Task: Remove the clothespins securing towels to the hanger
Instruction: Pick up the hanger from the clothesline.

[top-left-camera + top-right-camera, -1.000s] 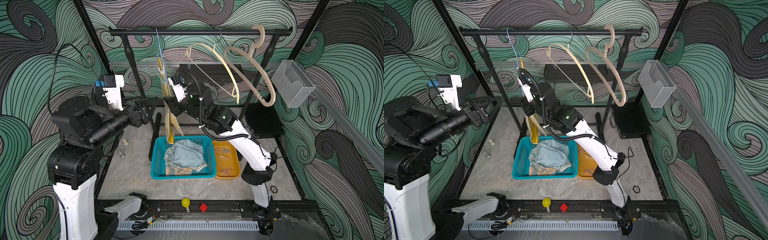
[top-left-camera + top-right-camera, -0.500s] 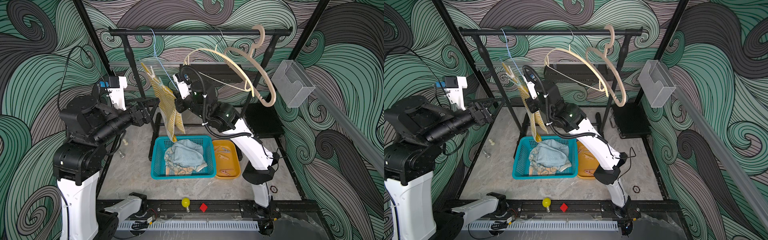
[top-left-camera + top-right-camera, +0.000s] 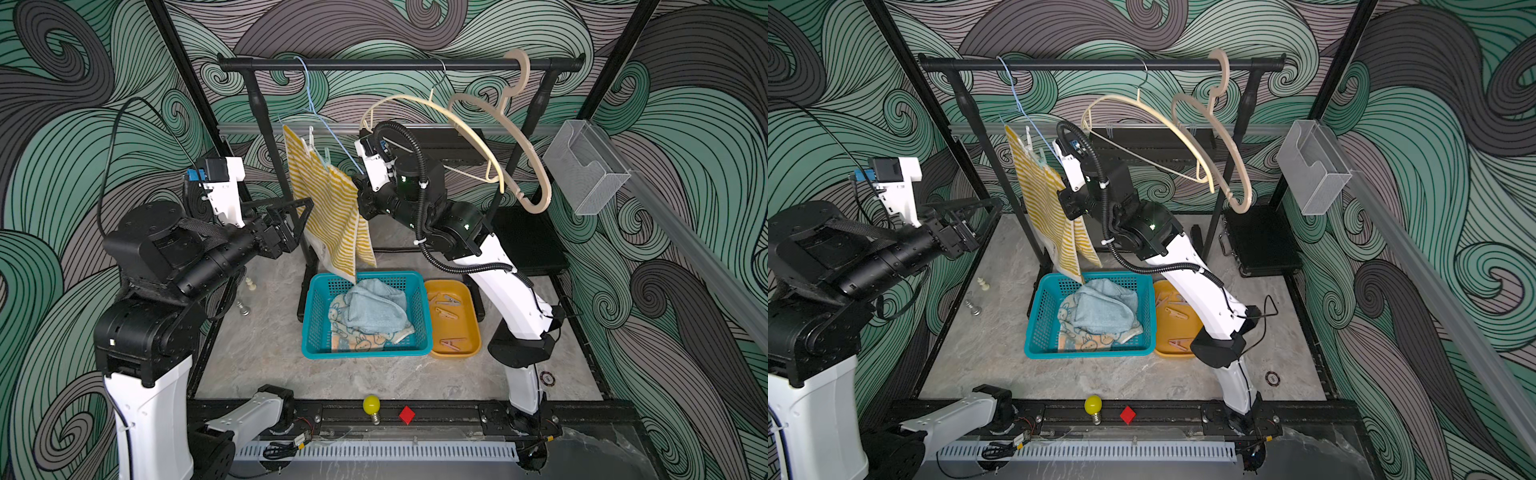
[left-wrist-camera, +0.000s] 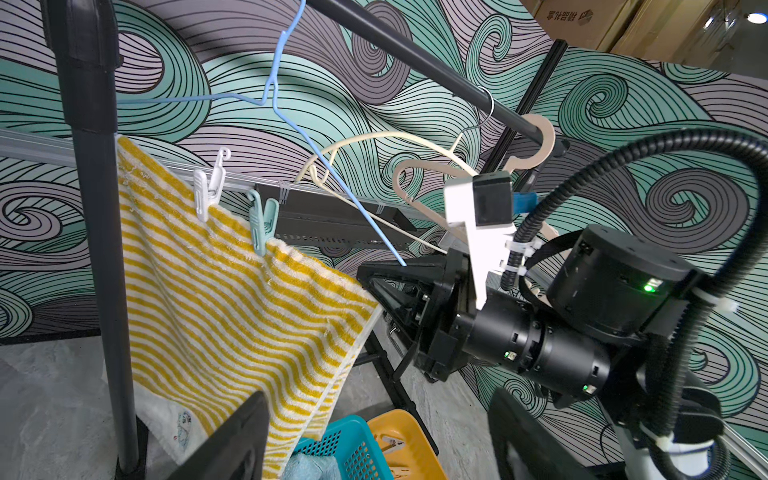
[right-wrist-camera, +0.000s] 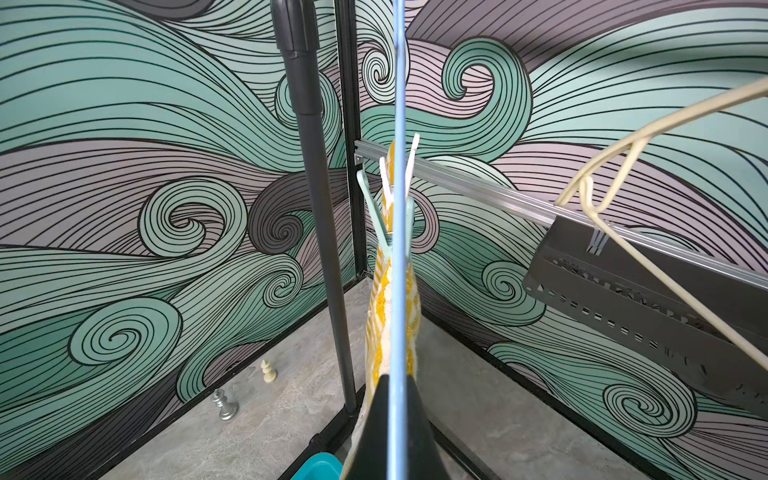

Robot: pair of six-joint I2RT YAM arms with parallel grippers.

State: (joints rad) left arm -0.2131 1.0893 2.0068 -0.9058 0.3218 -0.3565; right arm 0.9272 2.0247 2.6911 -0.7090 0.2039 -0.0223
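At about 10 o'clock in both top views, the yellow-striped towel hangs from the blue wire hanger, which is hooked on the black rail. Two pegs sit on the towel's top edge, the white clothespin and the mint clothespin. They are just beside each other, with the mint one nearer the right gripper.

The right gripper is at 3 o'clock of the towel, closed on the hanger's wire at the corner by the towel's edge. The right wrist view shows the blue wire running between the closed fingers.

The left gripper is at 9 o'clock of the towel with its fingers spread wide, holding nothing. It is close to the cloth, but I cannot tell if it touches.

The teal basket sits on the desk at 6 o'clock of the hanging towel, whose bottom tip hangs at the basket's far rim. Inside, the light-blue terry towel lies bunched on top of the bunny-print towel.

The orange tray is at 3 o'clock of the basket, right against it. Three loose clothespins lie flat in it, apart from each other.
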